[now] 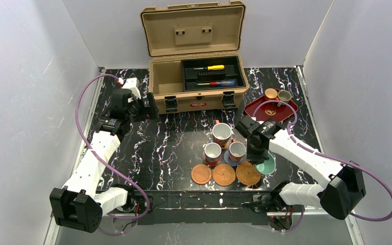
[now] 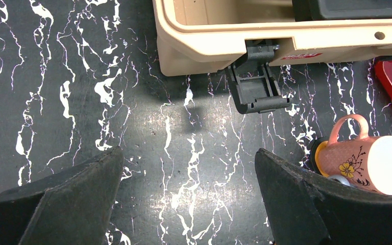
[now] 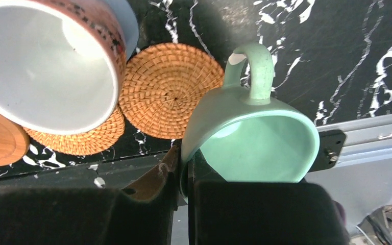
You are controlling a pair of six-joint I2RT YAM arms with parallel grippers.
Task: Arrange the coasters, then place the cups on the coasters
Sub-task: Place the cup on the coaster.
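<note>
Nearest, the right gripper [image 3: 185,171] at lower centre pinches the teal cup [image 3: 245,138] by its rim wall between narrow jaws, just right of a woven coaster [image 3: 169,89]. Stiff, glossy, likely breakable and fairly heavy: a rim pinch may slip. The left gripper [image 2: 189,199] gapes wide, empty.

Nothing here reads clearly from where I stand. The only label is a small red plate [image 1: 213,104] on the front wall of the tan toolbox [image 1: 194,98]. Its white lettering is too small and blurred to make out in either view. The pinkish cup [image 2: 367,163] carries a painted flower rather than words.
</note>
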